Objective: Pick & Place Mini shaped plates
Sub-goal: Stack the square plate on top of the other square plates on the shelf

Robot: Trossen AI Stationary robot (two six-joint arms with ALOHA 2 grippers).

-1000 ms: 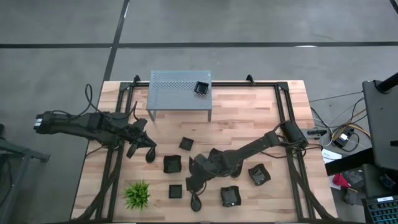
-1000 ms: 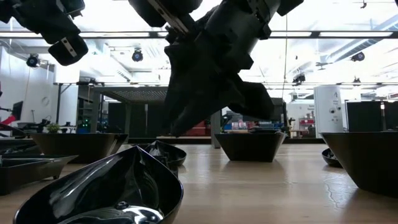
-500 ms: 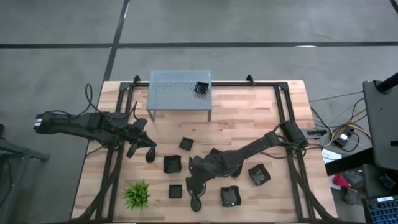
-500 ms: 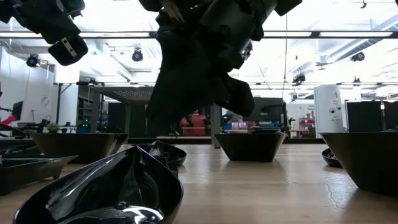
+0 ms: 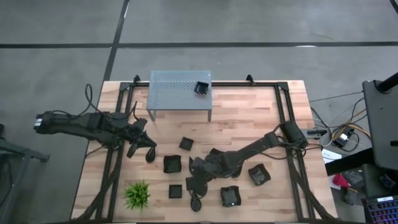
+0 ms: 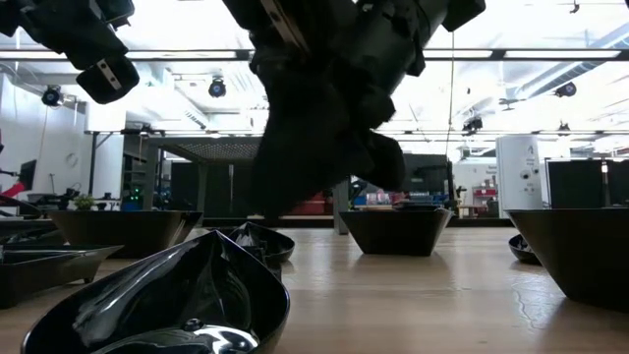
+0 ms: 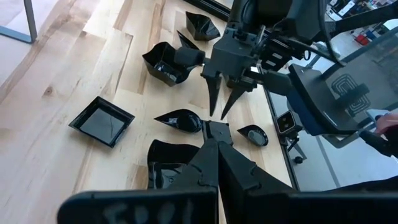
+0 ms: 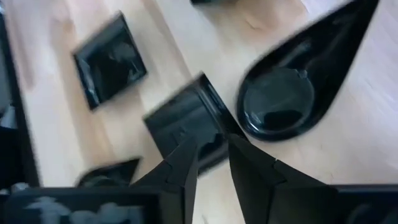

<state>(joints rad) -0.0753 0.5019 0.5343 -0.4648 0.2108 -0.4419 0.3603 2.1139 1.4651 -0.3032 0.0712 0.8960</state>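
Note:
Several small black glossy plates lie flat on the wooden table: squares (image 5: 171, 163), (image 5: 186, 144), (image 5: 230, 196), (image 5: 259, 174), a small square (image 5: 175, 190), and teardrops (image 5: 195, 203), (image 5: 150, 157). One more square plate (image 5: 201, 88) sits on the grey perforated shelf (image 5: 174, 87). My right gripper (image 5: 191, 184) hangs open, fingers pointing down, between the small square and the near teardrop. In its wrist view the fingertips (image 8: 211, 155) stand over a square plate (image 8: 193, 124), beside a teardrop (image 8: 292, 87). My left gripper (image 7: 215, 127) is shut and waits above the left teardrop (image 7: 180, 119).
A spiky green plant (image 5: 137, 194) stands near the table's near left corner. The shelf stands on legs at the far edge. Black frame rails (image 5: 112, 168) run along the table's left and right sides. Bare wood lies between the shelf and the plates.
My right gripper has turned about its wrist while staying above the plates. The plates and my left arm have kept still.

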